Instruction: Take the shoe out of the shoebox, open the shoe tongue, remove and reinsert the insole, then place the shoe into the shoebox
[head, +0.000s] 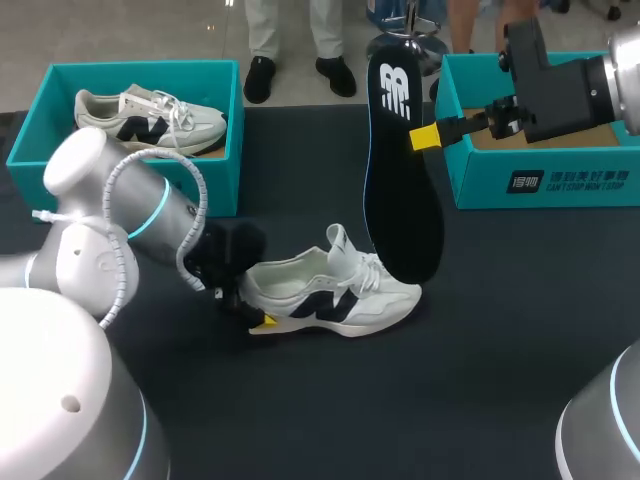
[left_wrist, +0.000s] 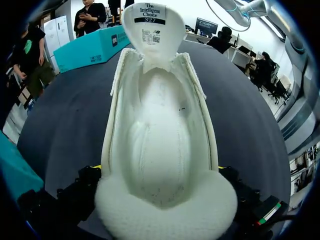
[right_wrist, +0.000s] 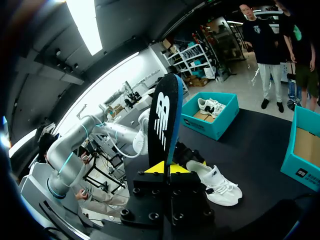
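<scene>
On the table (head: 520, 330), an open shoebox (head: 540, 180) is seen at 2 o'clock. The shoe (head: 335, 295) lies near the centre, tongue raised, its heel clamped by the left gripper (head: 260, 320) at 8 o'clock of it. The insole (head: 400, 180) is held upright at 1 o'clock, pinched by the right gripper (head: 425, 137). Reinsertion is judged next, for which the insole's lower end must be steered into the shoe's opening.

Fleecy cloth inside shoe (left_wrist: 165, 150) — insole (head: 400, 190) matt, smooth.
</scene>
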